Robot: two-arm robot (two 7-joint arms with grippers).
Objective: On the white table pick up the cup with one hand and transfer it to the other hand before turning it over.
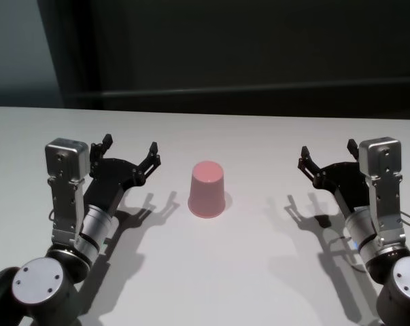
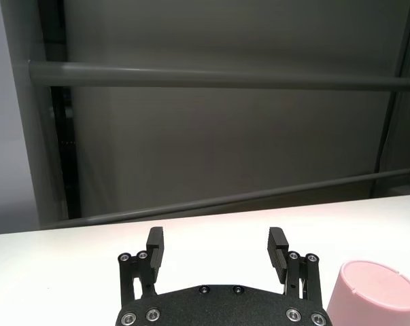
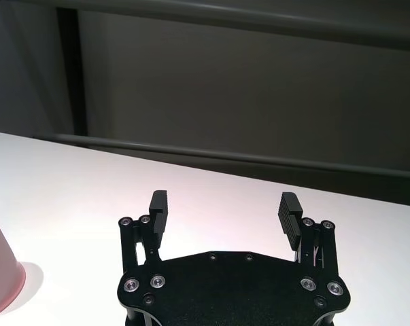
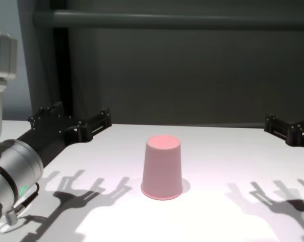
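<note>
The pink cup (image 1: 208, 190) stands upside down, flat base up, in the middle of the white table (image 1: 259, 285). It also shows in the chest view (image 4: 162, 166), at the edge of the left wrist view (image 2: 373, 292) and at the edge of the right wrist view (image 3: 1, 272). My left gripper (image 1: 130, 146) is open and empty, held above the table to the left of the cup; it also shows in its wrist view (image 2: 216, 241). My right gripper (image 1: 328, 151) is open and empty, farther off on the cup's right, also seen in its wrist view (image 3: 224, 204).
The table's far edge (image 1: 211, 112) runs behind the cup, with a dark wall and a grey horizontal rail (image 4: 182, 20) beyond it. A thin black cable (image 1: 408, 221) loops at the right arm. The grippers cast shadows on the tabletop.
</note>
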